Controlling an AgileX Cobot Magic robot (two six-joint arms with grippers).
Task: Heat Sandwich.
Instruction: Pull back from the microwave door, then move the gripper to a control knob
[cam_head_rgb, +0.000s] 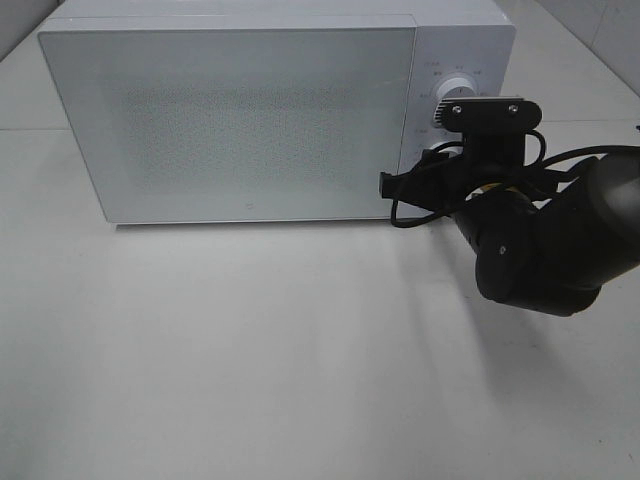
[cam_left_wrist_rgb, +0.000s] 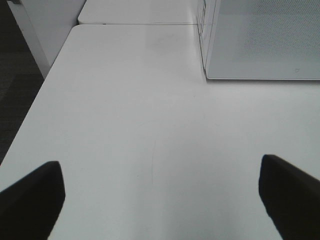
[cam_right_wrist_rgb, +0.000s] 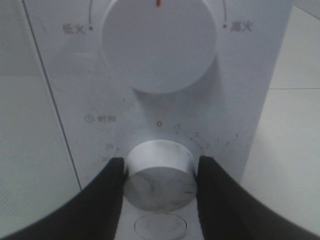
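Note:
The sandwich is out of view; the white microwave (cam_head_rgb: 230, 120) stands with its frosted door closed. My right gripper (cam_right_wrist_rgb: 159, 167) is at the control panel, its two black fingers (cam_right_wrist_rgb: 107, 192) pressed against either side of the lower silver timer knob (cam_right_wrist_rgb: 159, 182). Above that knob sits the larger white power knob (cam_right_wrist_rgb: 159, 45) with a red mark at the top. In the high view the right arm (cam_head_rgb: 545, 240) reaches in to the panel from the right. My left gripper (cam_left_wrist_rgb: 160, 175) hangs open over bare white table, holding nothing.
The microwave's lower left corner (cam_left_wrist_rgb: 260, 40) shows in the left wrist view, off to one side of the left gripper. The white table (cam_head_rgb: 250, 350) stretches in front of the microwave. Its left edge (cam_left_wrist_rgb: 30, 115) borders dark floor. A black cable (cam_head_rgb: 420, 215) loops beside the right wrist.

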